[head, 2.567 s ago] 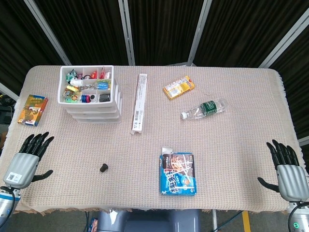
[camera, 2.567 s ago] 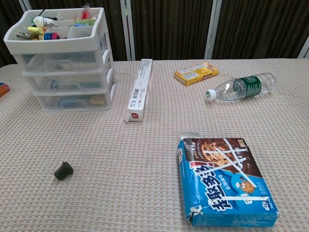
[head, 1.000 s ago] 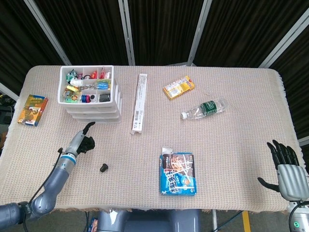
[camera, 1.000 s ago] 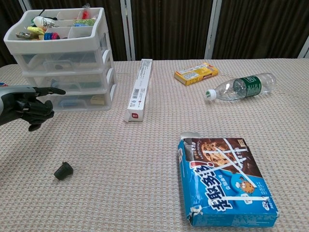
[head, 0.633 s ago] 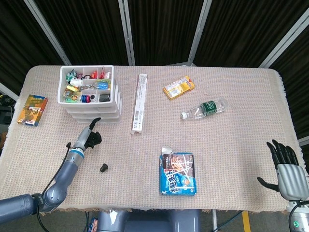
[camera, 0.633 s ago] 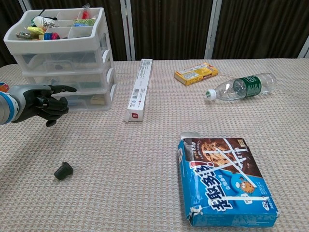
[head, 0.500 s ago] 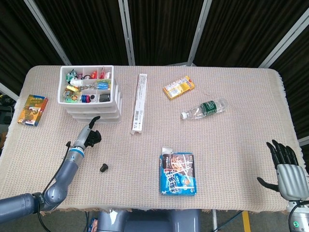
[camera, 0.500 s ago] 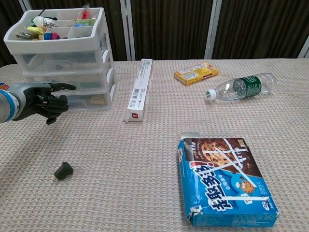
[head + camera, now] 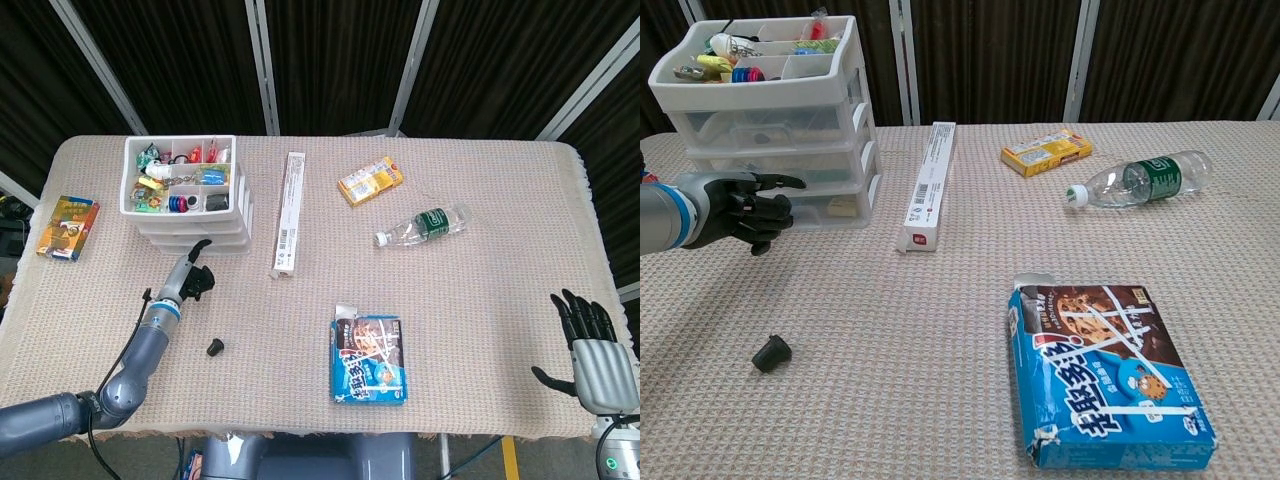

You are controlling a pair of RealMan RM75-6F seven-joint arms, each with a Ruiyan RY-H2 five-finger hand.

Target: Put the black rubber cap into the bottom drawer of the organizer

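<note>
In the head view, the left hand hovers just below the organizer, one finger pointing, the rest curled on nothing; the black rubber cap lies on the surface at its 5 o'clock. The right hand rests spread at the edge. In the chest view, the extended finger nears the bottom drawer, apparently shut, so opening it seems the step in hand, which calls for hooking its front.

Grey arm (blue band), black fingers.

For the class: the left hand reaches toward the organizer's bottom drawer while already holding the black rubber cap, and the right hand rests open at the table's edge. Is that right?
Not quite. The left hand holds nothing; the black rubber cap lies on the table, apart from it, as the chest view shows. The rest stands: the hand reaches toward the organizer, and the right hand rests open.
</note>
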